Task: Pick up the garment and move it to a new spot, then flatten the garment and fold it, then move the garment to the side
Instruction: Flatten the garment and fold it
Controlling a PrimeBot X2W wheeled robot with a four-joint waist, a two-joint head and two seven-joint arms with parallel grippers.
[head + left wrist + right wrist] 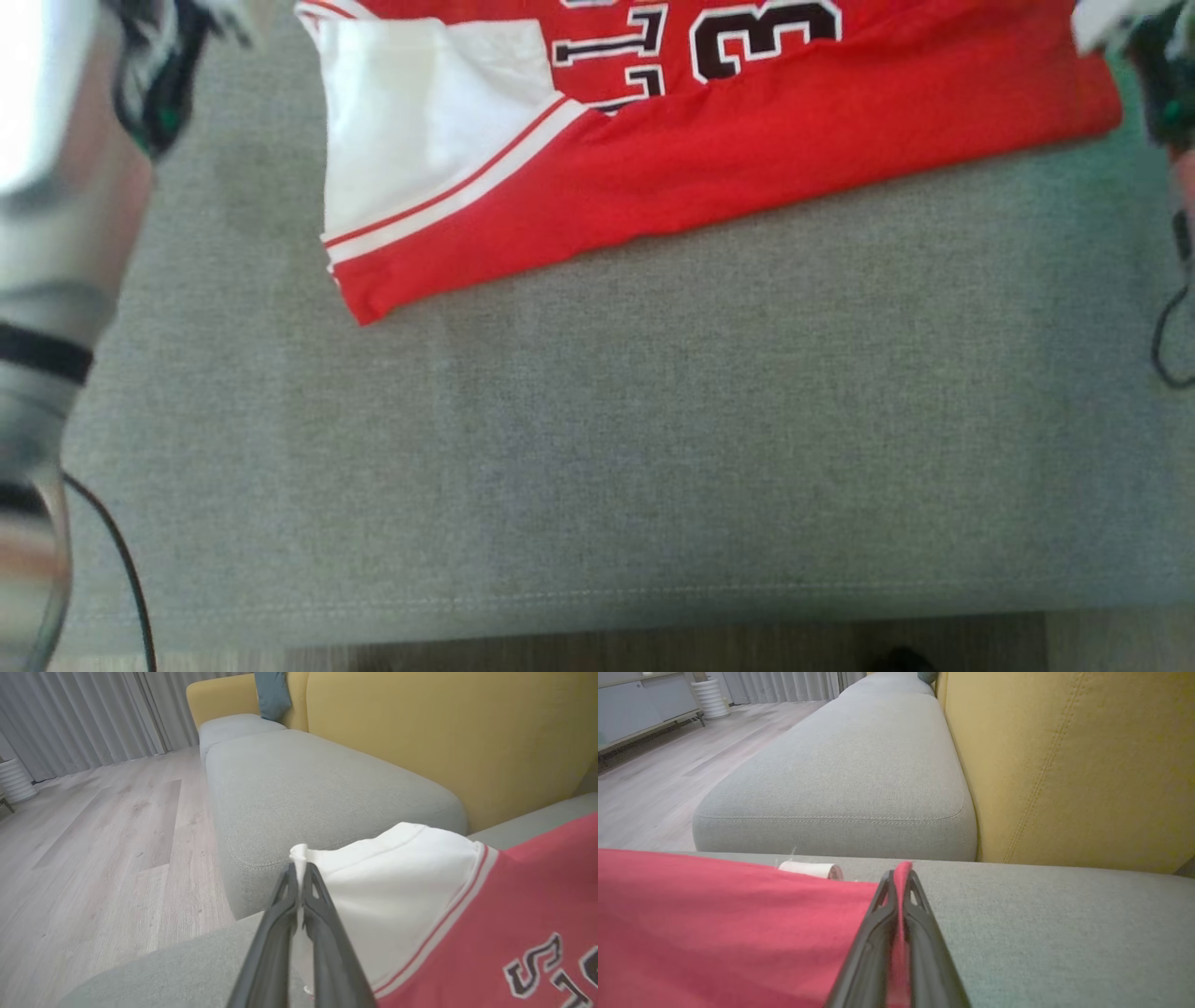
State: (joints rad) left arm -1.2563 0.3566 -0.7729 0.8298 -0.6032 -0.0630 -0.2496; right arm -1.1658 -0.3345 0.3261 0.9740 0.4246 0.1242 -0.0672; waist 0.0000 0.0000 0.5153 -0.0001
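Observation:
The garment (709,177) is a red jersey with a white sleeve and black numbers, lying on the grey sofa seat (653,448) at the top of the head view. In the left wrist view my left gripper (299,873) is shut on the edge of the white sleeve (387,896), which is lifted off the seat. In the right wrist view my right gripper (900,879) is shut on a pinch of the red cloth (728,924) at the garment's other end. My left forearm (56,243) runs down the left edge of the head view.
A yellow sofa back (1073,765) rises behind the seat. Further grey seat cushions (299,788) stretch beyond the garment. Wooden floor (93,858) and grey curtains (79,714) lie past the sofa's front edge. A black cable (1167,345) hangs at the right.

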